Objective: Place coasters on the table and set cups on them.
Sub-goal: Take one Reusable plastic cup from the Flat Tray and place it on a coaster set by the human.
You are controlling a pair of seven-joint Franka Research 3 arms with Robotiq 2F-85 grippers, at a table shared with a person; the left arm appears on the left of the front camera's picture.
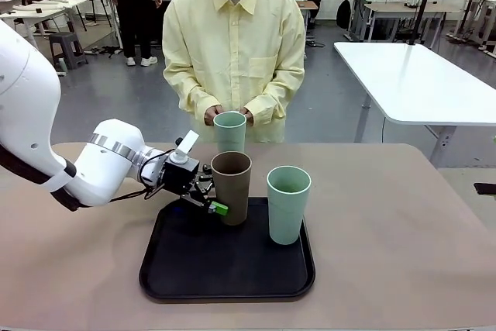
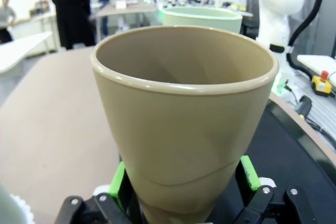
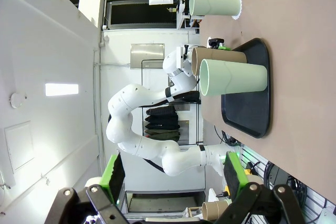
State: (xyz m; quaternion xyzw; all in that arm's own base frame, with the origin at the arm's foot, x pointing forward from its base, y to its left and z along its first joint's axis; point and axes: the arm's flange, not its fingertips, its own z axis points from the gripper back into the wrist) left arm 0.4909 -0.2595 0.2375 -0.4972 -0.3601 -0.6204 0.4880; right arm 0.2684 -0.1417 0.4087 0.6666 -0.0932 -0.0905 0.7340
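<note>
beside brown cup [image 1: 232, 187], mint cup [image 1: 288, 205]

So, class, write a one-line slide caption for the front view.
The robot's open left hand flanks a tall brown matte tumbler on a black rounded tray, beside a pale mint tumbler.

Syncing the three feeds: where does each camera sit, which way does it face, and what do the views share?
Front: between the arms, facing across the table to the person; the left gripper is at the brown cup.
Left wrist: on that wrist, looking along its green pads, which flank the brown cup.
Right wrist: rolled sideways, facing the tray and left arm; right gripper open at the bottom.
Shared: the brown cup, in all three.
</note>
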